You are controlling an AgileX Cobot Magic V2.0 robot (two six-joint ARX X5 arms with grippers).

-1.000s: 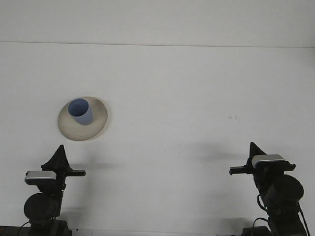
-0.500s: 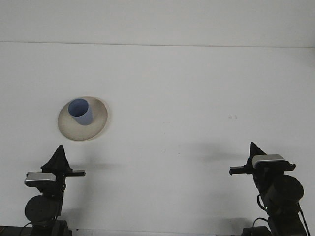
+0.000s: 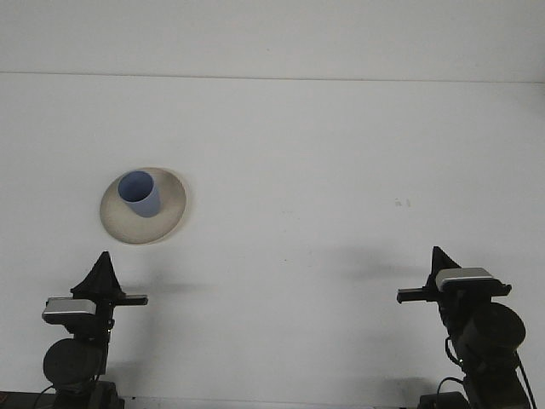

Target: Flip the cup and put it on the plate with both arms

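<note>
We see the blue cup upright on the plate, so we judge the task done; both hands, left hand and right hand, sit near us, well apart from the plate, and both are clenched.

Both arms are matte black. The left gripper and right gripper each taper to a dark point above a silver-grey camera block, round black joint housing and thin cables.
</note>
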